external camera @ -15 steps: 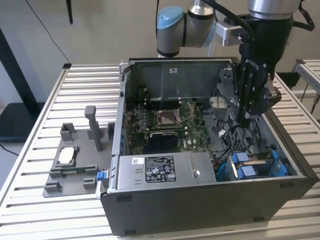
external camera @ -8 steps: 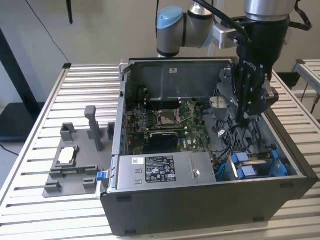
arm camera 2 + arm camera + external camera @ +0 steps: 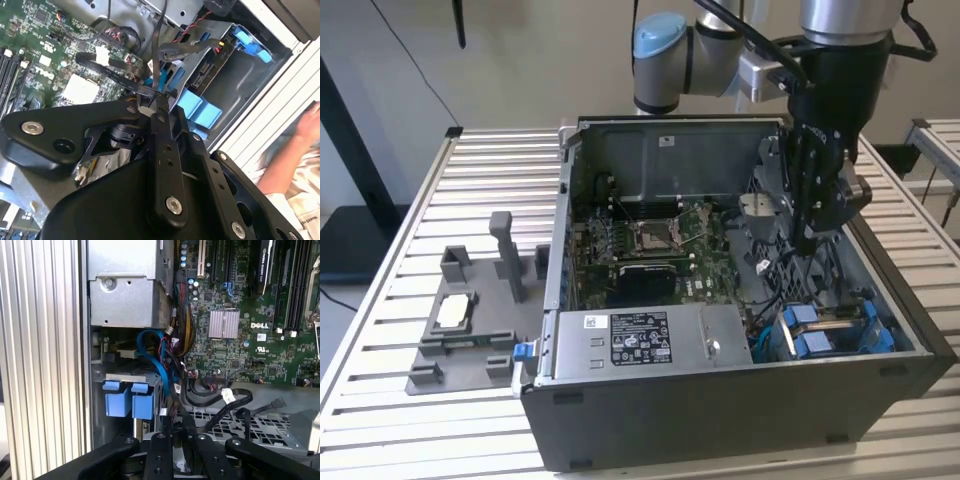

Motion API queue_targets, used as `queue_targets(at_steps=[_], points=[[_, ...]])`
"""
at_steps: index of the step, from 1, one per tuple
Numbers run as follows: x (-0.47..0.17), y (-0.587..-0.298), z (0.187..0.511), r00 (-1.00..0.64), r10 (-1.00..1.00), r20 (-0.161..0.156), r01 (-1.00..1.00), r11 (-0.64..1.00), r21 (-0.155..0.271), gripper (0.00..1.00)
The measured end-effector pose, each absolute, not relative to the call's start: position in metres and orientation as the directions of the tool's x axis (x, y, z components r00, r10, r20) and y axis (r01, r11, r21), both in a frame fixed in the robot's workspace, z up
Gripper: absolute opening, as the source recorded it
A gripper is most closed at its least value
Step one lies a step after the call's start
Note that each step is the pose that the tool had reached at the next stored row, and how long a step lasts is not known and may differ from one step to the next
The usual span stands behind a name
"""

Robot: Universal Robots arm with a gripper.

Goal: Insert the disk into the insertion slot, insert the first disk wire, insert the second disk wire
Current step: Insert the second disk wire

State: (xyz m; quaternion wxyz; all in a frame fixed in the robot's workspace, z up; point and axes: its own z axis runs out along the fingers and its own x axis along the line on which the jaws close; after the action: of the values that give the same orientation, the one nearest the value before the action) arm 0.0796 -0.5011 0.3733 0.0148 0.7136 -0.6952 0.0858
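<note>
The disk [image 3: 832, 318] sits in the insertion slot [image 3: 767, 338] at the near corner of the case on the exterior view's right; its blue carrier tabs [image 3: 809, 331] stick out. Both wrist views show those tabs [image 3: 201, 108] [image 3: 131, 402] at the grey cage [image 3: 240, 92]. My gripper [image 3: 807, 248] hangs inside the case above and behind the disk. Its fingertips [image 3: 159, 116] are pressed together on a black wire [image 3: 127, 82] close to the disk's connector end [image 3: 212, 70]. The same wire [image 3: 220, 407] runs down between the fingers of my gripper [image 3: 176, 435].
The black PC case [image 3: 720, 420] lies open on a slatted table [image 3: 380, 300]. Inside are the motherboard [image 3: 645, 240], a grey power-supply box [image 3: 640, 340] and loose cables [image 3: 172, 340]. A grey fixture tray [image 3: 470, 325] sits at the exterior view's left. A person's hand [image 3: 306, 125] is outside the case.
</note>
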Motion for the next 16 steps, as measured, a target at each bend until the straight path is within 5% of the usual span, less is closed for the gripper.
queue_targets(at_steps=[16], points=[[0.0806,-0.5076,0.3717,0.017,-0.99,0.142,-0.994,-0.033,-0.108,0.16]])
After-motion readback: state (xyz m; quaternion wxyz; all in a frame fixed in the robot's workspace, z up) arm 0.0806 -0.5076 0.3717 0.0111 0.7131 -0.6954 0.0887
